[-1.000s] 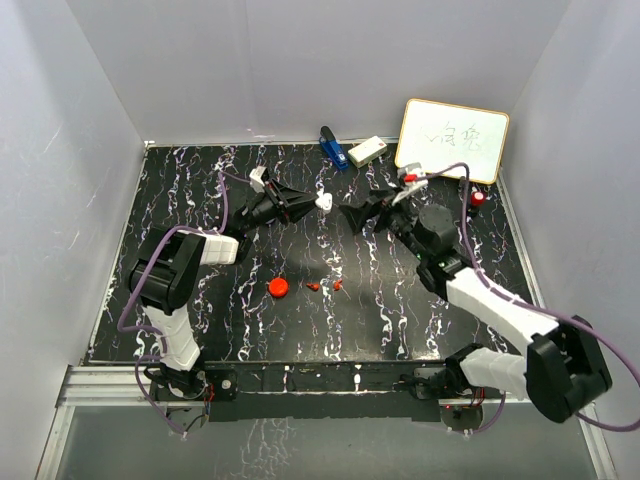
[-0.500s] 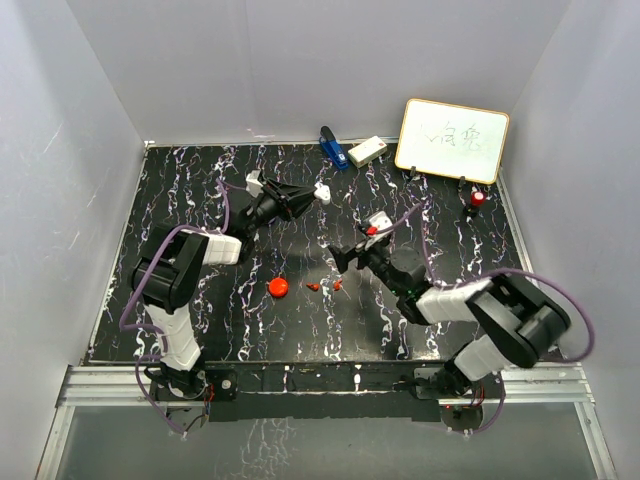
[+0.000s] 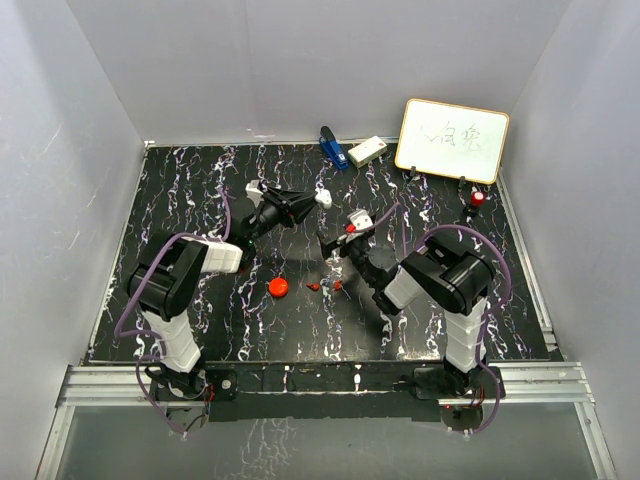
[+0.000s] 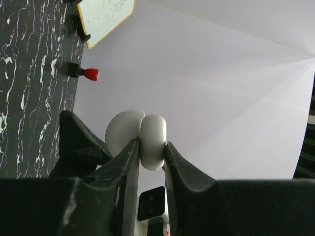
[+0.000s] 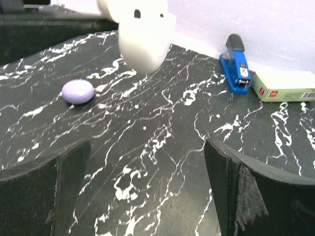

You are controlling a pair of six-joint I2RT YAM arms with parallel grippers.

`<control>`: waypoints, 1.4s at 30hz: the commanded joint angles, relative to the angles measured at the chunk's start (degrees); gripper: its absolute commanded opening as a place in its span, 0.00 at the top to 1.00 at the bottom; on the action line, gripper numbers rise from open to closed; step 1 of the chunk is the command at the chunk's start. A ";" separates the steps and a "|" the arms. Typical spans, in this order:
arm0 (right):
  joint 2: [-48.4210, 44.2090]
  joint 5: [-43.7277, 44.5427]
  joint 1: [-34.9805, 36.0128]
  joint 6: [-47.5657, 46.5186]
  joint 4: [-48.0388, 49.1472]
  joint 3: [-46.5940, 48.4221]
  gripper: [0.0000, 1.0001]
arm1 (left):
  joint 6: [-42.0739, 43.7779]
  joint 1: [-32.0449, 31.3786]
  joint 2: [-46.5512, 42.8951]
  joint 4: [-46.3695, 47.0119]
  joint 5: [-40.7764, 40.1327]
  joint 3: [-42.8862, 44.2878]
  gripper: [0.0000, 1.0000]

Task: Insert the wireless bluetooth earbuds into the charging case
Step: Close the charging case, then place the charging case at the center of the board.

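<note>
Swings right gripper [image 3: 327,252] from upper right to centre, agape; clamps charging case [image 4: 143,139] in left gripper [image 3: 311,199]; pinch tiny, slick earbuds [image 3: 317,287] gently.

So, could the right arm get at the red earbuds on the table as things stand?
Probably yes: the right gripper is open and hangs just beyond the red earbuds, with nothing visible between them. The left gripper holds the white case farther back.

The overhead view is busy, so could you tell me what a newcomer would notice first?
First, the white case pinched in the left jaws, held above mid-table. Next, the red case and tiny red earbuds on the black marbled table, with the right jaws wide open beside them.
</note>
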 commanded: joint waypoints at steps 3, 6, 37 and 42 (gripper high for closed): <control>1.22 2.94 0.41 -3.05 19.58 5.33 0.02 | -0.85 -0.16 -4.39 1.01 -1.53 -1.56 1.00; 1.98 3.03 0.36 -3.12 19.53 6.80 0.02 | -0.99 -0.16 -4.41 1.40 -1.95 -2.49 1.00; 1.33 5.02 -4.33 -4.77 19.58 9.18 0.02 | -1.75 -0.24 -4.66 4.84 -1.73 -7.56 1.00; -2.79 6.87 -4.32 -4.31 19.45 2.93 0.02 | -1.94 1.88 -3.91 5.68 -0.99 -7.46 1.00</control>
